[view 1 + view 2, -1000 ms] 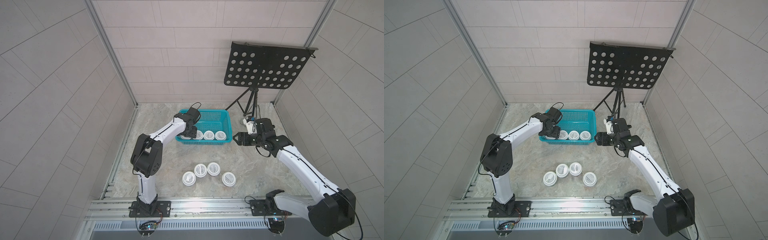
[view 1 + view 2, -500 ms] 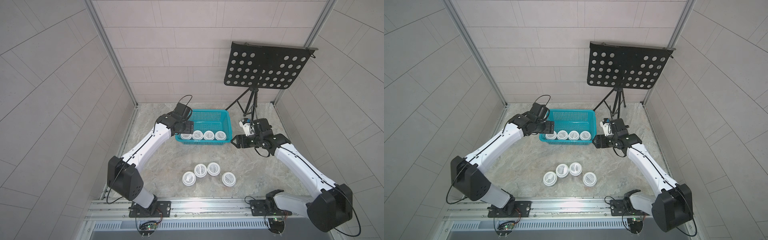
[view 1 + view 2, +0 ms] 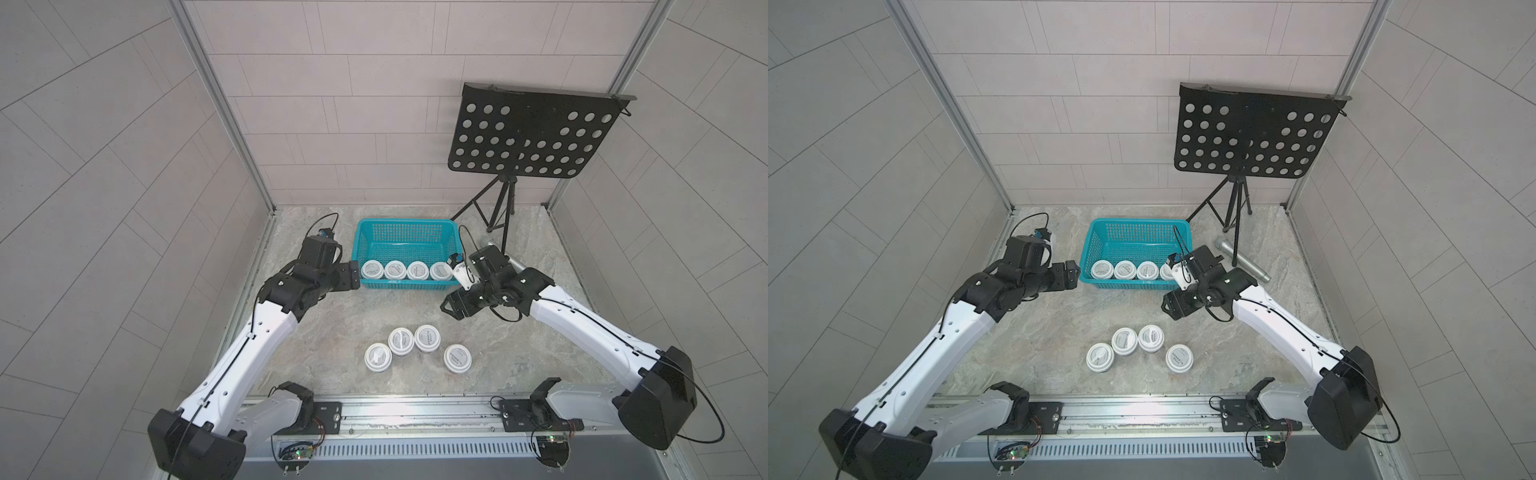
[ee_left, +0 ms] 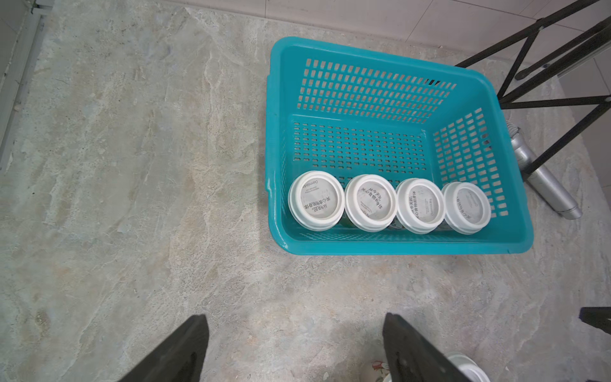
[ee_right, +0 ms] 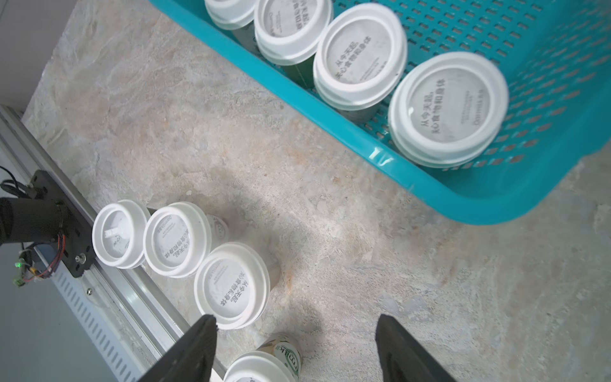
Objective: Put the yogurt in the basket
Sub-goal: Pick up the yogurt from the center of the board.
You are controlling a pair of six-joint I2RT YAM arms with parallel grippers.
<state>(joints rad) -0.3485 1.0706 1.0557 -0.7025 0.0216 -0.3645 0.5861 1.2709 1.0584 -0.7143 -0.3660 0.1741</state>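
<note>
At six o'clock from the teal-blue perforated plastic basket, four white-lidded round yogurt cups stood bunched; left claw and right claw gaped empty, liable to topple neighbours.

Black perforated music stand on a tripod at the far right corner of the marbled grey worktop. Silver microphone lying flat just beside one tripod foot. Aluminium rail along the near edge. Pale tiled walls on three sides.
</note>
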